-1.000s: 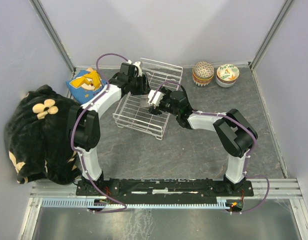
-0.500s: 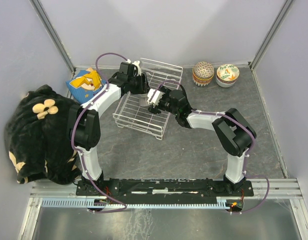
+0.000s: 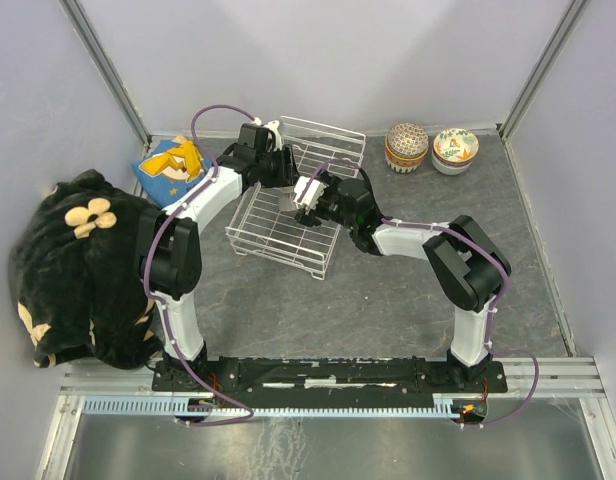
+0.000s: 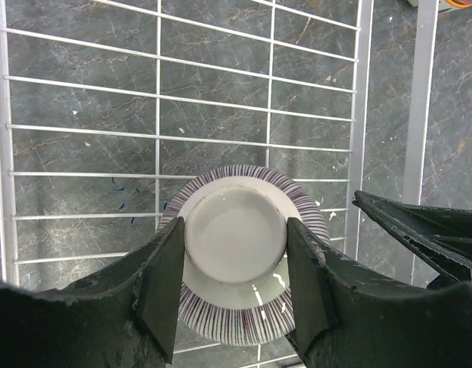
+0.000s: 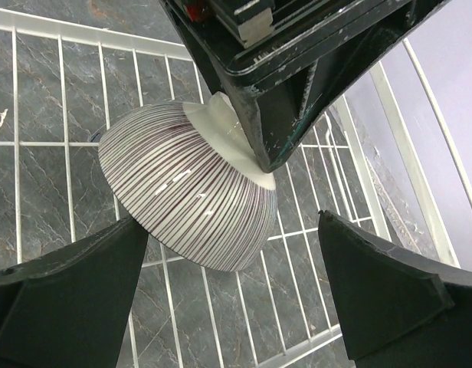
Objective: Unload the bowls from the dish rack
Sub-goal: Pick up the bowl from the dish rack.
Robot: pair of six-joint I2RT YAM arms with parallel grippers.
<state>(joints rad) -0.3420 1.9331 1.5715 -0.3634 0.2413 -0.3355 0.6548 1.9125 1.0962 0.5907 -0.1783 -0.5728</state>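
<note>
R gripper (image 3: 306,193) has barely moved since a sec ago; L arm, rack and everything else look unchanged. Count: 2 arms, 2 grippers, 1 dish rack (image 3: 278,246), 3 bowls in view. Bowl no. 1 is the striped bowl (image 4: 244,326), white w/ thin dark lines. It's bottom-up and tilted over the rack's wire floor, near the rack's middle; can't tell if it touches the wires. L gripper is clamped on its round white foot ring, one finger each side. R gripper is spread wide, its 2 fingers (image 5: 63,295) flanking the striped bowl from below w/o touching it, so it grasps nothing. No other bowl shows in the rack as far as the arms let me see. The other 2 are out on the dark stone-look worktop (image 3: 388,300) at the far R corner, side by side: a dotted domed bowl (image 3: 407,143) and a bowl w/ orange-green pattern (image 3: 455,148); can't tell whether either is a stack. Also 1 black flowered blanket (image 3: 83,265) bunched at the L side, and 1 blue-yellow packet (image 3: 173,165) behind it, near the rack's far L corner.
</note>
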